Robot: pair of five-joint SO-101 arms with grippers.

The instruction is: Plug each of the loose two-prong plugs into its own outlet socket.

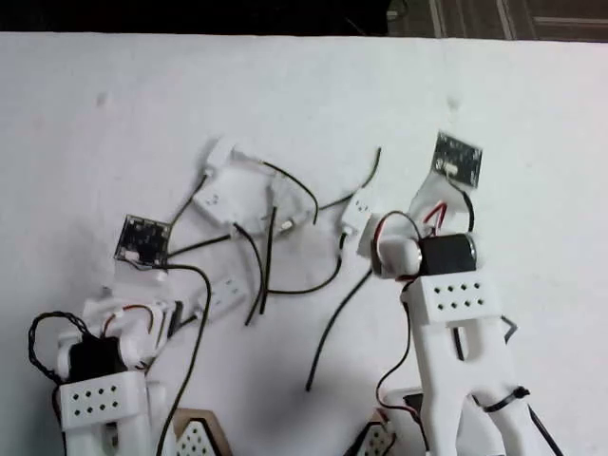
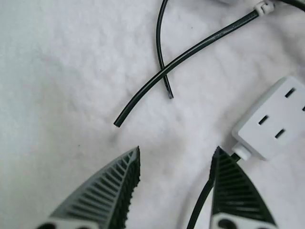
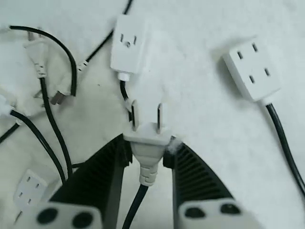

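Observation:
In the right wrist view my right gripper is shut on a white two-prong plug. Its prongs point at a white outlet socket a short way ahead, without touching it. The high view shows this gripper right of the cord tangle. My left gripper is open just above the table with nothing between its fingers. A white outlet socket lies just beyond one fingertip. From above, the left gripper sits at the front left beside that socket.
Another socket lies off to one side of the held plug, and a third is beside the gripper. A loose plug and black cords tangle mid-table. Two small circuit boards are the arms' wrist camera boards.

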